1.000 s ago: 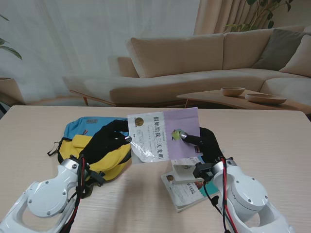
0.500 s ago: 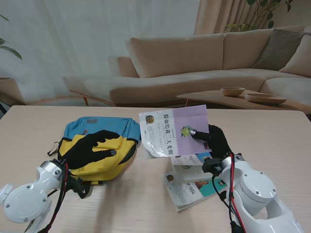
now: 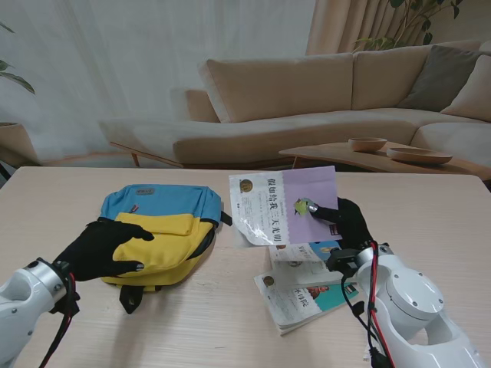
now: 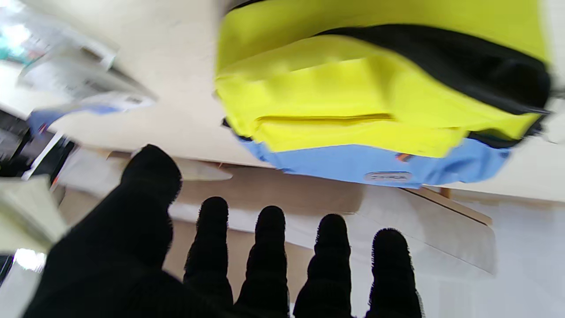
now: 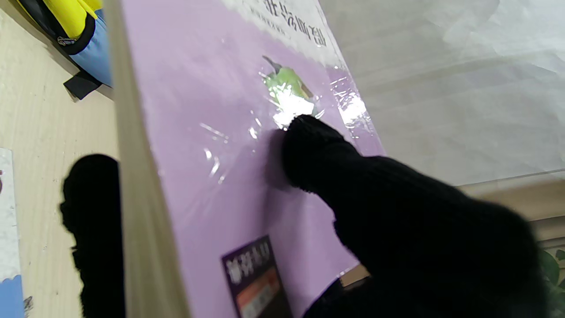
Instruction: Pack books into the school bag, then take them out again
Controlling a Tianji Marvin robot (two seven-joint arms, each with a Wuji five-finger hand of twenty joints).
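A: Two books lie stacked on the table at lower center-right of the stand frame. A third, the purple book, is held upright in the air at center, just right of the school bag.

B: Grip on it?

A: Right hand pinches it: thumb on the purple cover beside the green apple print, the other fingers behind it. Left hand holds nothing, fingers spread, moving by the bag's near-left edge.

B: Handling?

A: Paperback in shrink wrap, my guess: light, fairly stiff, but the film glares, so probably slick. I'd hold it at the right edge and keep the pinch deep. The bag is soft fabric and will sag, so its opening likely needs holding open.

B: What do the wrist views add?

A: Right wrist shows the page block edge-on and the thumb's contact point; the stand view hides the rear fingers. Left wrist shows the bag's yellow front pocket seam and blue top, blurred. Only the stand view shows both hands and the stack together.
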